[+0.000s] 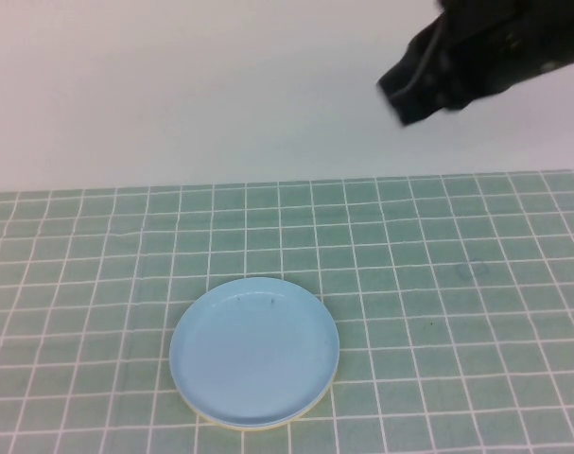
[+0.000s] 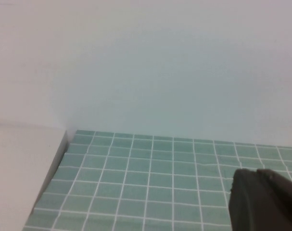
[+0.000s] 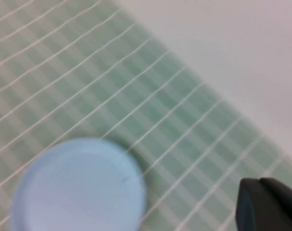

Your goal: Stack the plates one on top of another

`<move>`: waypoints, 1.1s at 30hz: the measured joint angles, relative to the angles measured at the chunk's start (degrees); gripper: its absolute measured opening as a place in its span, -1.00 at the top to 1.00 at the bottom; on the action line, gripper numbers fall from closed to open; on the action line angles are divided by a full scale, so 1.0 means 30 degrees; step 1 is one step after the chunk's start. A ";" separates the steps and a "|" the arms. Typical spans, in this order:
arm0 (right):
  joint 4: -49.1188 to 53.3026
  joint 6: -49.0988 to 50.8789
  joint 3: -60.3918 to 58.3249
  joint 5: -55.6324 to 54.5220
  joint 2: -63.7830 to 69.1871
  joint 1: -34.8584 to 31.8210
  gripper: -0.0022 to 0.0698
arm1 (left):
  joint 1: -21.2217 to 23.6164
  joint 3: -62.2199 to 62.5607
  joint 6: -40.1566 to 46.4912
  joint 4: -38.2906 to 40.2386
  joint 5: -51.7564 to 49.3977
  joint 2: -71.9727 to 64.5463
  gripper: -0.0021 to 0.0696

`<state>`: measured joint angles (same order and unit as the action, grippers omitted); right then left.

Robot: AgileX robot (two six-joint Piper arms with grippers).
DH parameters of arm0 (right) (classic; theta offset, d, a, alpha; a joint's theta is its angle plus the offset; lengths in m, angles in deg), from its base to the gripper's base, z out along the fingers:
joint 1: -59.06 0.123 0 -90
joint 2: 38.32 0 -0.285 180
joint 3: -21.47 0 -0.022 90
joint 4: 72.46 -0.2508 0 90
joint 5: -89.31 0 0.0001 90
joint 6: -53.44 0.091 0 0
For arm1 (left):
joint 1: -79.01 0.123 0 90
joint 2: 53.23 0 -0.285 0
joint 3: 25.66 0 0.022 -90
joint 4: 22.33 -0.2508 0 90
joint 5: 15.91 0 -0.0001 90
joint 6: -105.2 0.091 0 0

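The light blue plate (image 1: 253, 350) lies on top of a stack at the front middle of the green checked mat. A thin yellow plate rim (image 1: 237, 427) shows under its near edge. The white plate is hidden. My right gripper (image 1: 405, 99) hangs high above the mat at the back right, far from the stack, shut and empty. In the right wrist view the blue plate (image 3: 78, 187) lies below and away from the gripper (image 3: 254, 192). My left gripper (image 2: 249, 180) shows only in the left wrist view, shut and empty over bare mat.
The green checked mat (image 1: 438, 284) covers the table up to a white back wall (image 1: 173, 95). The left wrist view shows the mat's edge (image 2: 59, 168) beside a white surface.
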<state>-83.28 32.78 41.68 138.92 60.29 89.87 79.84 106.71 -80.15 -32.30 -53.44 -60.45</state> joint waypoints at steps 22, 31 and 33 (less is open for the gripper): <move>-0.0282 0.0609 -2.0924 -1.1349 -1.9083 -0.8117 0.94 | 0.0000 -0.2893 -0.0320 0.0320 0.1273 0.0000 0.95; -0.2118 0.0609 -2.9985 -1.4078 -2.6330 -1.0325 0.94 | 0.0000 -0.8144 -0.0534 0.0188 0.6740 -0.0028 0.95; -0.2200 0.0609 -3.1008 -1.4337 -2.7393 -1.0325 0.94 | 0.0000 -0.9195 -0.0961 0.0188 0.7396 -0.0028 0.95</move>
<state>-89.88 34.61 -51.35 95.90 -21.89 58.89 79.84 79.12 -83.03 -31.74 -31.25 -60.53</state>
